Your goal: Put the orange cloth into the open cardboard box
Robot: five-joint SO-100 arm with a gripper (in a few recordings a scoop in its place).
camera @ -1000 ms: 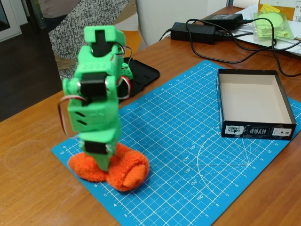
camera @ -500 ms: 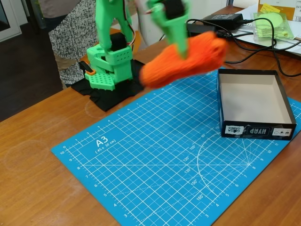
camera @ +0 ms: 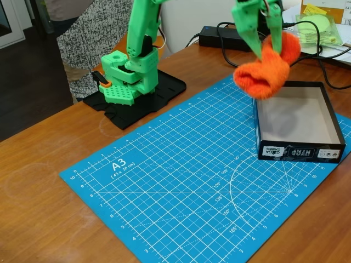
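Bright orange cloth (camera: 264, 70); green claw (camera: 265, 39); box (camera: 299, 152) black outside, pale beige inside, white lettering; blue mat (camera: 181, 181) with white grid; brown wood surface (camera: 38, 219).

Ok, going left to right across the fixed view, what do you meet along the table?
Green arm base → blue cutting mat → orange cloth, held up in the gripper → cardboard box.
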